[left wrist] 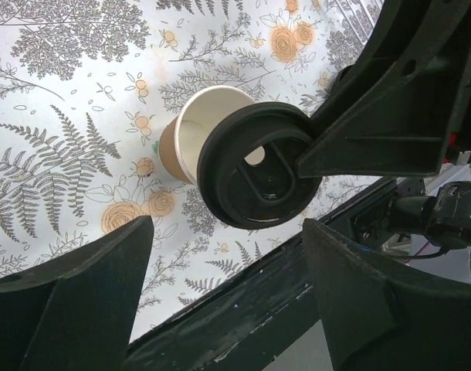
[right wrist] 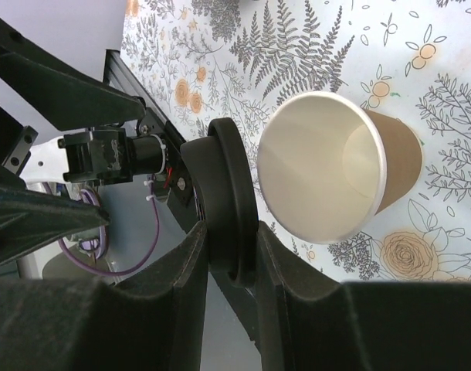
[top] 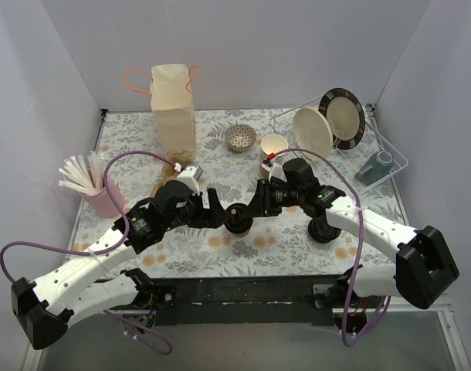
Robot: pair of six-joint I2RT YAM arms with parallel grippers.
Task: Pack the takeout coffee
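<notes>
Since the cup likely needs capping before packing, the right gripper (right wrist: 229, 239) clamps the round black plastic lid (right wrist: 224, 193) edgewise, just beside the open small brown paper cup (right wrist: 336, 178) on the floral tablecloth (right wrist: 421, 46). The left gripper (left wrist: 228, 228) waits nearby, spread and empty.

The white-and-black left arm (top: 89, 267) and right arm (top: 374, 224) both reach inward, their wrists close together. The left gripper (left wrist: 228, 309) has its jaws spread wide. The right gripper (right wrist: 232, 267) pinches a round black plastic lid (right wrist: 224, 193) edge-on.
</notes>
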